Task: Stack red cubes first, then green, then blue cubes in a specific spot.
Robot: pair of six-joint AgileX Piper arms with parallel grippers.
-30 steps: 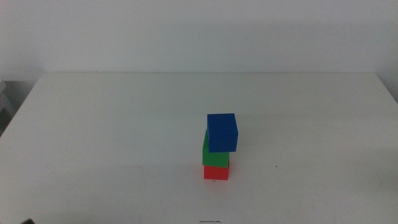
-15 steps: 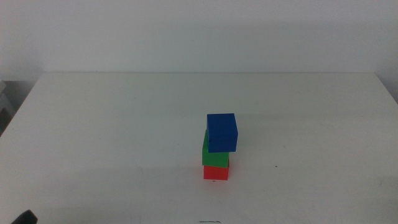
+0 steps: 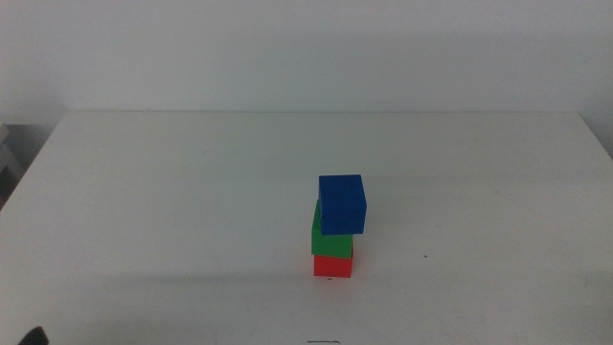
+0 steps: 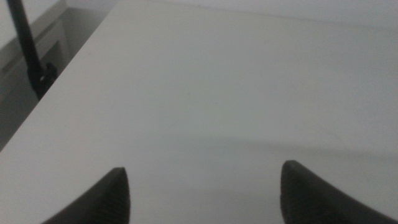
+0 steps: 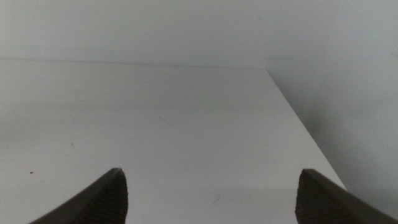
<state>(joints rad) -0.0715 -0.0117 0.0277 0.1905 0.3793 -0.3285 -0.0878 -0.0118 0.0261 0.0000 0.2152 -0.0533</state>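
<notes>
Three cubes stacked on white table [image 3: 144, 192], both arms clear.
Middle view: red cube [image 3: 332, 265] at bottom, green cube [image 3: 328, 236] on it, blue cube [image 3: 342, 203] on top, shifted slightly right. Left wrist view: left gripper [image 4: 202, 186] spread wide over bare tabletop. Right wrist view: right gripper [image 5: 208, 190] likewise wide apart, near table's edge.

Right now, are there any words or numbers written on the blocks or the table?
None: no words, numbers or signs show in any view.
The blue cube, the green cube and the red cube have plain faces.
The white table carries only tiny dark specks, not writing.
</notes>
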